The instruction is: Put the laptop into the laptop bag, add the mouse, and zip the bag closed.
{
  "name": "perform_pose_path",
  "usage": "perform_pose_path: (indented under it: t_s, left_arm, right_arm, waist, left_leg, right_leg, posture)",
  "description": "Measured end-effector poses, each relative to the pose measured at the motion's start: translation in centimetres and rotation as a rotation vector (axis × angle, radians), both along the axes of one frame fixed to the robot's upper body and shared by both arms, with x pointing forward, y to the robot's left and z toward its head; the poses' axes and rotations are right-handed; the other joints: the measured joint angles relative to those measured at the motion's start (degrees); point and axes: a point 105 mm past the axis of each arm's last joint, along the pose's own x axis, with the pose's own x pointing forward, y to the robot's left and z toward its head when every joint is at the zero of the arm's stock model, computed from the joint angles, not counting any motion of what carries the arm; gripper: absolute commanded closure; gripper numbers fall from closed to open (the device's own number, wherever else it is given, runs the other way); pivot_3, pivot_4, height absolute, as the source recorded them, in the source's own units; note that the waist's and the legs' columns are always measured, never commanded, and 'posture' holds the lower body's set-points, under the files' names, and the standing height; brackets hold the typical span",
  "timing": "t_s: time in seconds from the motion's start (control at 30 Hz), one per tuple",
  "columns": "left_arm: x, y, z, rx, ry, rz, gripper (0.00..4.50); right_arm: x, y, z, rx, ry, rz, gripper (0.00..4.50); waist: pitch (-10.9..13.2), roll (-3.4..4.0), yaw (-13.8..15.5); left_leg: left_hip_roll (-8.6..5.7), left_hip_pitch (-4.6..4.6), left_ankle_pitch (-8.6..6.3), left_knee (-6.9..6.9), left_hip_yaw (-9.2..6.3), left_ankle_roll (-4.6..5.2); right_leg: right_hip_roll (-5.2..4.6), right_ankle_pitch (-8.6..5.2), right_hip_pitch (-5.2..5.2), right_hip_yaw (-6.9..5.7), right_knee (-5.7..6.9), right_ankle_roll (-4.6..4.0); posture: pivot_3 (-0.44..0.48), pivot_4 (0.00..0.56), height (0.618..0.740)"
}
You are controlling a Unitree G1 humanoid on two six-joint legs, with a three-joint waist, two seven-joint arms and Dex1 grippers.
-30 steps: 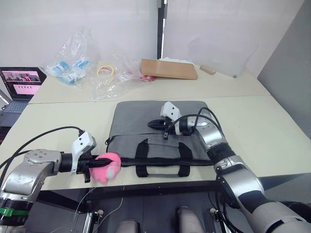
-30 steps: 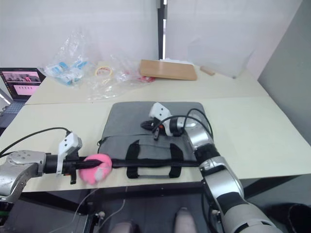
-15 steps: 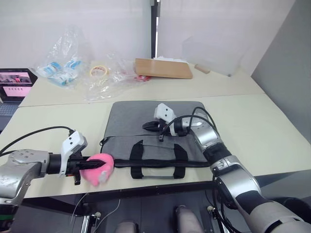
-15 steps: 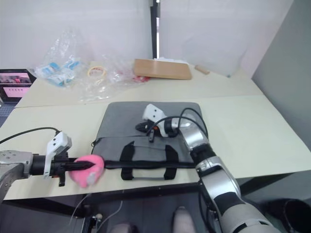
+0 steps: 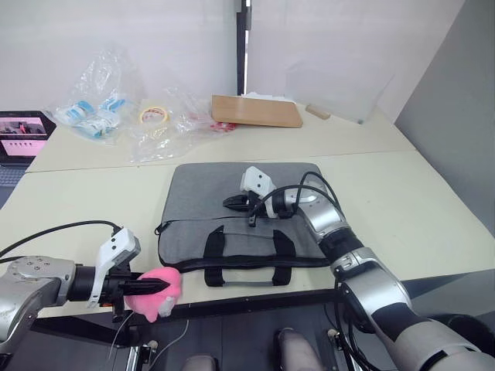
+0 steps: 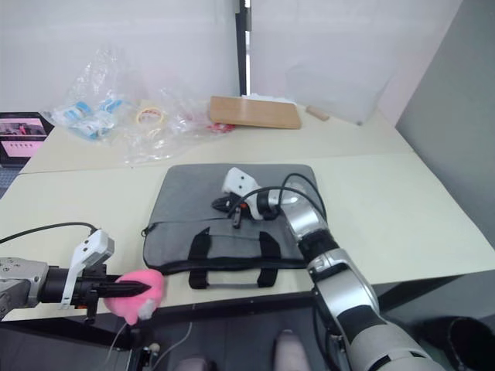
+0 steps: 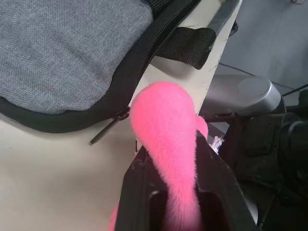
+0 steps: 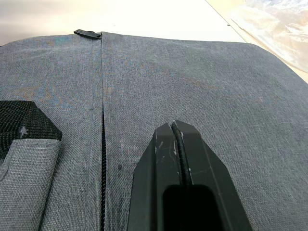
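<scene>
I'm looking down at the cream counter (image 5: 433, 209), where the flat grey fabric laptop bag (image 5: 209, 189) with black strap handles is lying, zip edge toward me. My right end effector (image 5: 232, 202) is resting on top of it, fingers pressed together on nothing. My left end effector (image 5: 147, 287) is clamping the pink fuzzy rounded object (image 5: 161, 284) at the near counter edge, beside the bag's corner zip pull (image 7: 109, 127). Risk: letting go here could send the pink object off the edge.
</scene>
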Motion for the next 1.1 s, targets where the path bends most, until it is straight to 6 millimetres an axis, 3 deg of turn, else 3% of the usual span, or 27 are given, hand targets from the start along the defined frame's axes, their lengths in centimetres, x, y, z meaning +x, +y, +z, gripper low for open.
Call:
perform_pose_path:
  t_s: [0.13,0.3,0.53,0.8,1.1]
  left_arm:
    - [0.0,-0.7,0.7,-0.081,0.027,0.012,1.68]
    - [-2.0,-2.3,2.1,-0.182,0.137,-0.038,0.04]
    - [-2.8,-2.0,3.6,-0.228,0.19,-0.018,0.04]
    - [-3.0,1.6,2.9,-0.039,0.165,0.009,0.04]
    - [-1.6,3.0,4.1,0.1,0.036,-0.115,0.04]
  right_arm:
    - [0.1,0.0,0.0,0.0,0.001,-0.004,4.5]
    - [0.1,0.1,0.0,0.003,0.002,-0.004,4.5]
    - [0.1,0.3,-0.1,0.005,0.001,-0.002,4.5]
    - [0.2,0.3,-0.1,0.005,-0.003,0.002,4.5]
    - [0.2,0.2,-0.1,0.003,-0.002,0.003,4.5]
  waist:
    - [0.0,-0.04,0.0]
    - [0.0,-0.04,-0.1]
    - [0.0,-0.04,-0.1]
    - [0.0,-0.04,-0.1]
    - [0.0,-0.06,0.0]
  left_leg:
    - [0.0,0.02,0.0,0.0,-0.02,0.0]
    - [0.01,0.06,0.0,-0.01,-0.02,0.0]
    - [0.08,0.17,0.0,-0.03,-0.04,0.0]
    - [0.13,0.22,0.0,-0.16,0.0,-0.01]
    - [0.14,0.23,0.0,-0.19,-0.01,-0.01]
  right_leg:
    - [0.0,-0.01,0.0,0.0,0.03,-0.02]
    - [0.0,-0.04,0.0,0.01,0.05,-0.05]
    - [0.12,-0.12,0.04,0.01,0.09,-0.16]
    - [0.21,-0.29,0.01,0.06,0.09,-0.44]
    - [0.23,-0.36,0.02,0.05,0.09,-0.56]
  posture:
    - [0.0,0.15,0.74]
    - [0.0,0.15,0.74]
    - [0.0,0.15,0.74]
    - [0.0,0.15,0.74]
    - [0.0,0.15,0.74]
